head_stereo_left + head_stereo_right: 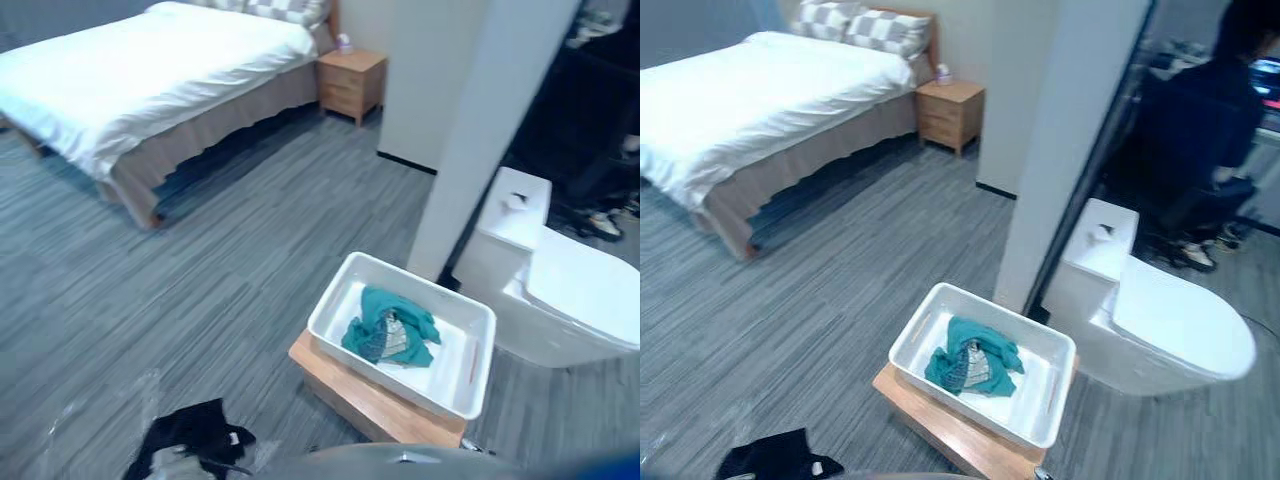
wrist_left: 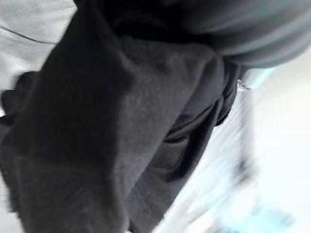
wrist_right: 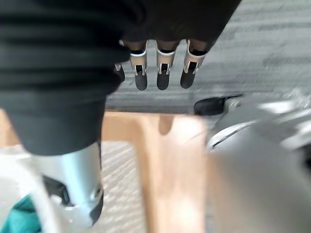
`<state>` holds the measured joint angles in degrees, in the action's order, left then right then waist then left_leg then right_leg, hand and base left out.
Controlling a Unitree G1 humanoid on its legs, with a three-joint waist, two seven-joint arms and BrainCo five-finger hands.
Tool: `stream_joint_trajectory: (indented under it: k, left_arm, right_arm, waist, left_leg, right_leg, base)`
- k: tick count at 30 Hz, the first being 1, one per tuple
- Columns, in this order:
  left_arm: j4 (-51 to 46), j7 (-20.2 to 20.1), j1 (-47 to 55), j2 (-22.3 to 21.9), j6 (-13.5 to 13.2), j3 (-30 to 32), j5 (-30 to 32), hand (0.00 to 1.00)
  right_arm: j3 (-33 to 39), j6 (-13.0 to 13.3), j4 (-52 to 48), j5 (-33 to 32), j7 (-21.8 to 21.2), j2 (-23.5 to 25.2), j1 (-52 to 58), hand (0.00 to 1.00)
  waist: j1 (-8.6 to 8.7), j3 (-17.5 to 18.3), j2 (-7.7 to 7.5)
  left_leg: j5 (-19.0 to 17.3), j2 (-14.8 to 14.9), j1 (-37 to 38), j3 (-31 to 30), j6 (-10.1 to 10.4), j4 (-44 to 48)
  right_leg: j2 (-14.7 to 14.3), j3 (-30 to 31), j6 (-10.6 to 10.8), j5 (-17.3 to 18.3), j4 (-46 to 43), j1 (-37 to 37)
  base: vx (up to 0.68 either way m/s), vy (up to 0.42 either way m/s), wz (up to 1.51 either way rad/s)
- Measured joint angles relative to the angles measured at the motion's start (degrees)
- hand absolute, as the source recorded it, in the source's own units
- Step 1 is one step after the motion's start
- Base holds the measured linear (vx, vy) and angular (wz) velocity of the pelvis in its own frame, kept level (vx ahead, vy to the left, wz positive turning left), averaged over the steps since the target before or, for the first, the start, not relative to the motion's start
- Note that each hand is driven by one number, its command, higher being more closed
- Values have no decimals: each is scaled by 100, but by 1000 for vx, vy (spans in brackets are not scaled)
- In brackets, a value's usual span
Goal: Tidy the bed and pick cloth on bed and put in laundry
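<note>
Crumpled teal cloth lies in the rectangular white plastic bin.

We see soft, even light over the room; the white bed glares brightest. Shadow pools on the floor under its edge, and the space past the wall is dim.

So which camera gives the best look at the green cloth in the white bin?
The left eye view: the teal cloth lies whole and uncovered in the white bin. The right eye view shows nearly the same. The right wrist view catches just a teal corner of it.
</note>
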<state>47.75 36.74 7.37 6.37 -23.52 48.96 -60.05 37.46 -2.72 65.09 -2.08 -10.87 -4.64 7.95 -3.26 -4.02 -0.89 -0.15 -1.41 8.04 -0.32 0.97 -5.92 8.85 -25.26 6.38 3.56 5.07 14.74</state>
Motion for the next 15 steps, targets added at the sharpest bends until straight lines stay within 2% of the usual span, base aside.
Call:
stream_joint_trajectory:
  k: [1, 4, 7, 11, 12, 13, 15]
  left_arm:
    - [-197, 0, -34, 141, -96, 315, 63, 100]
    - [-731, 9, -239, 453, -213, 932, 419, 100]
    - [-1509, -60, -615, 1385, -262, 1418, 1248, 100]
    - [-2097, -394, -1242, 2619, -284, 1335, 2347, 100]
    - [-2253, -394, -1357, 2829, -281, 1195, 2589, 100]
    - [-2435, -290, -1535, 3024, -401, 1050, 2992, 100]
    - [-2599, -615, -1977, 3232, -564, 777, 3116, 100]
  right_arm:
    - [32, 1, -15, -54, 0, 5, -1, 0]
    - [43, 5, -95, -215, 3, 42, -1, 0]
    - [77, 1, -187, -215, 7, 382, 47, 0]
    - [73, 3, -236, -215, 3, 562, 232, 0]
    - [74, 4, -237, -221, 2, 583, 288, 0]
    - [95, 5, -243, -235, -1, 589, 334, 0]
    - [272, -32, -248, -222, 1, 603, 394, 0]
  waist:
    - [-98, -6, 3]
    - [-229, -10, 22]
    - [-252, 45, 22]
    - [-223, 245, 37]
    - [-228, 290, 32]
    - [-221, 332, 22]
    - [-182, 393, 12]
  left_leg:
    - [-6, -20, -7, 32, 1, 1]
    - [-25, -59, -13, 151, 4, 26]
    - [-156, -28, 38, 262, -20, -3]
    - [-273, 26, 112, 517, -119, -8]
    - [-282, 28, 111, 595, -132, -7]
    - [-297, 20, 109, 668, -144, -7]
    - [-323, 12, 126, 776, -144, -6]
  right_leg:
    - [17, -81, 10, 7, 14, 19]
    - [17, -93, 10, 6, 6, 0]
    - [17, -70, 5, 9, -69, 10]
    - [73, -61, -34, 32, -403, -142]
    - [83, -57, -37, 32, -432, -187]
    - [97, -45, -39, 31, -440, -228]
    - [102, 82, -43, 31, -437, -263]
  base:
    - [140, 15, 23]
    - [46, -5, 6]
    - [-4, 15, -15]
    - [-28, 42, -22]
    - [-5, 71, -36]
    - [10, 62, -33]
    - [36, 48, -31]
